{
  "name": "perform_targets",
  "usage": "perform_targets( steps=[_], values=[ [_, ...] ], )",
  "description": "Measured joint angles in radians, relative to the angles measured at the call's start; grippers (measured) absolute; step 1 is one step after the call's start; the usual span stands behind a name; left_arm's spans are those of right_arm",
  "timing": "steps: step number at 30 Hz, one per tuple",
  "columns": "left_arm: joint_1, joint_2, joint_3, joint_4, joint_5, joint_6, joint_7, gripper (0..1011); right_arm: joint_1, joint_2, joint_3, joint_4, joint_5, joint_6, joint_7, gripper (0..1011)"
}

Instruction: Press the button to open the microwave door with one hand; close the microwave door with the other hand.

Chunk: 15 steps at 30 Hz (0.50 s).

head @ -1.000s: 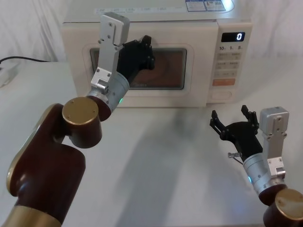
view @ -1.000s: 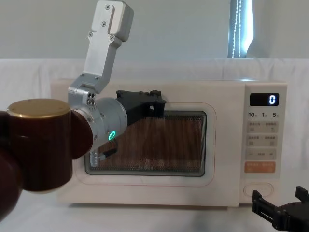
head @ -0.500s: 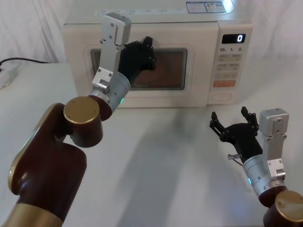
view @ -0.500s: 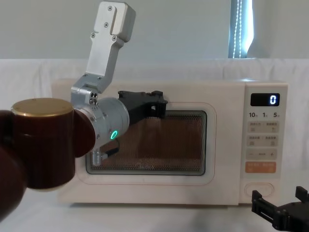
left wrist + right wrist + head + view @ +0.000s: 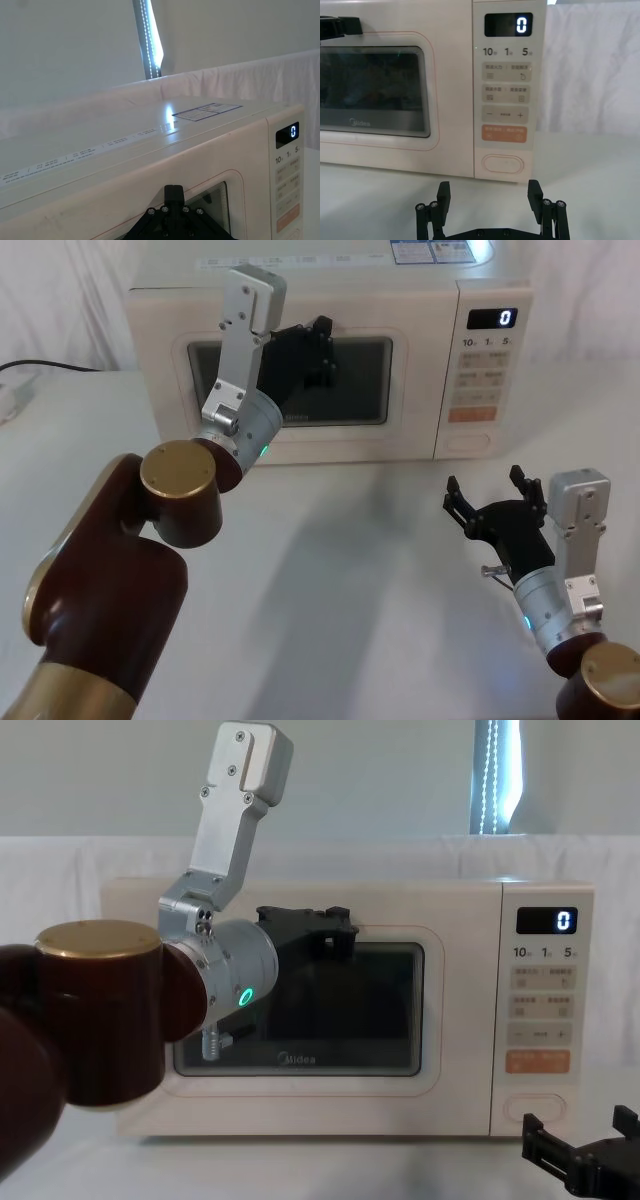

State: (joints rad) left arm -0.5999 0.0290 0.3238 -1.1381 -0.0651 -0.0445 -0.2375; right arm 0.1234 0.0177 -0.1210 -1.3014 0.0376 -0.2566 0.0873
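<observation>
The microwave door point(image 5: 290, 380) sits flush against the oven, so both steps look finished: it appears closed, with nothing left but pulling away. The left gripper point(image 5: 318, 348) rests at the door's upper window edge; it is shut. The right gripper point(image 5: 497, 502) hovers wide and empty, below and before the oval button point(image 5: 502, 163).

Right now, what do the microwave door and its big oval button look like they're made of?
The microwave door looks like smooth cream plastic with a soft sheen, around a dark, glossy window, probably glass. The button looks like the same cream plastic, matte, with a raised rim. The left tool is at the door's top.
</observation>
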Motion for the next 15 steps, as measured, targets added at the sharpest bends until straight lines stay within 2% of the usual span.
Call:
perform_targets(
  steps=[8, 15],
  values=[
    [0.003, 0.001, 0.0, 0.0, -0.003, -0.003, 0.001, 0, 0.0, 0.0, -0.001, 0.0, 0.0, 0.0, 0.0, 1002],
    [0.038, 0.01, -0.007, -0.041, -0.008, 0.0, 0.012, 0, 0.0, 0.0, -0.001, 0.0, 0.0, 0.0, 0.0, 1002]
  ],
)
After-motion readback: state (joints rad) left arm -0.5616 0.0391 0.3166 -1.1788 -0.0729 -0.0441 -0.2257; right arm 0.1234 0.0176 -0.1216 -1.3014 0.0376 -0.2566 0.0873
